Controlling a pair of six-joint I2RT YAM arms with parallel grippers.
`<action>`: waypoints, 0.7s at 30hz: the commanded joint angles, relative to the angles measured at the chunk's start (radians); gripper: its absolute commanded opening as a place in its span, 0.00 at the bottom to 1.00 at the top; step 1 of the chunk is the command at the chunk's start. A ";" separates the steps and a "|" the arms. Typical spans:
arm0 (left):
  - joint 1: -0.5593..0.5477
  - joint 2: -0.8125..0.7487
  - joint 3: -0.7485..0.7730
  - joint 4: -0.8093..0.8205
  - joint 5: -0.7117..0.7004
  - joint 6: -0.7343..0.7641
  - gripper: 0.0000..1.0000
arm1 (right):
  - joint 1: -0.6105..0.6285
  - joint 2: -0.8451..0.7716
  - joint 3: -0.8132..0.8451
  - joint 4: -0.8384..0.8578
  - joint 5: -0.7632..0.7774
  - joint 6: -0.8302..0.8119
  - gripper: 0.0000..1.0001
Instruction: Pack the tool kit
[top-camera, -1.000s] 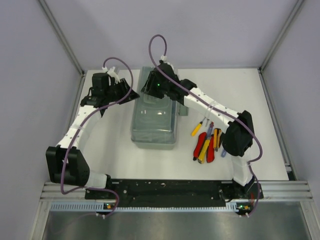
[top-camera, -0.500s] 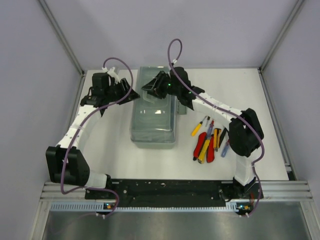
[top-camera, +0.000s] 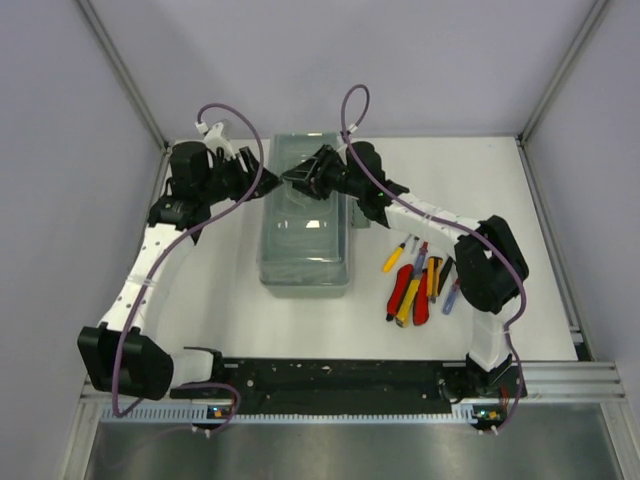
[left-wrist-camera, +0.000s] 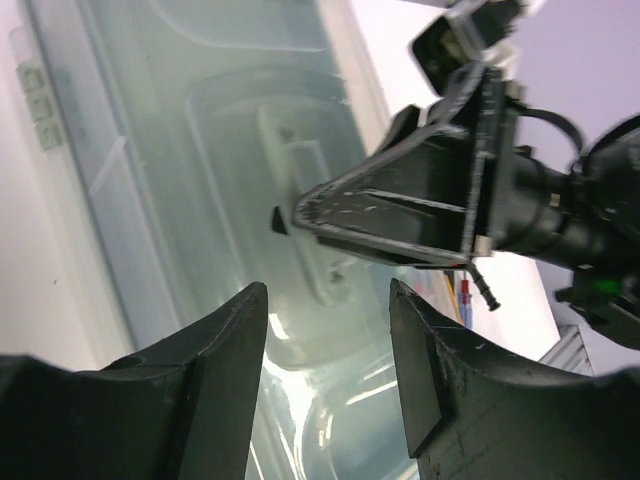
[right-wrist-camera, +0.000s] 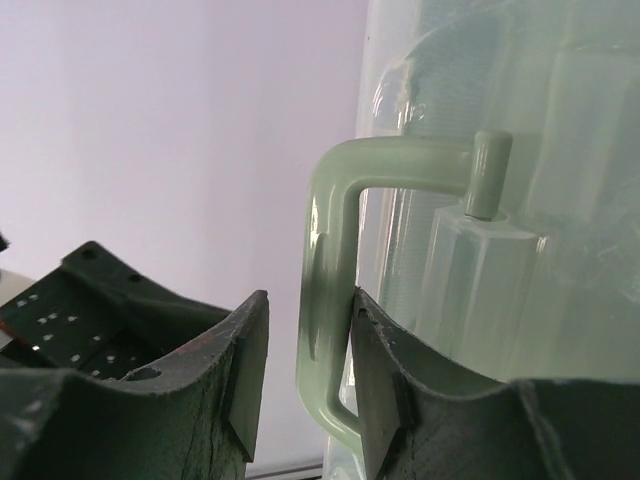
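- Red- and yellow-handled tools (top-camera: 410, 290) lay loose on the surface (top-camera: 220, 300), just right of the closed toolbox (top-camera: 305, 255).
- The left hand (left-wrist-camera: 327, 300) hovered wide and empty over the lid.
- The right hand (top-camera: 306, 178) straddled the pale handle (right-wrist-camera: 328, 300) without clamping it. Closing squarely on the handle before any lift looked wise.

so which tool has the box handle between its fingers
The right tool: the pale green handle stands between its fingers. The left tool is open, with nothing in it.
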 joint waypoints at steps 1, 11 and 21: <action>-0.006 -0.034 -0.012 0.115 0.085 0.002 0.55 | 0.016 -0.011 -0.022 0.038 -0.060 0.031 0.38; -0.030 0.018 -0.071 0.177 0.131 -0.033 0.52 | 0.007 -0.013 -0.036 0.066 -0.069 0.059 0.38; -0.075 0.093 -0.070 0.213 0.088 -0.059 0.54 | -0.003 -0.034 -0.053 0.044 -0.047 0.068 0.38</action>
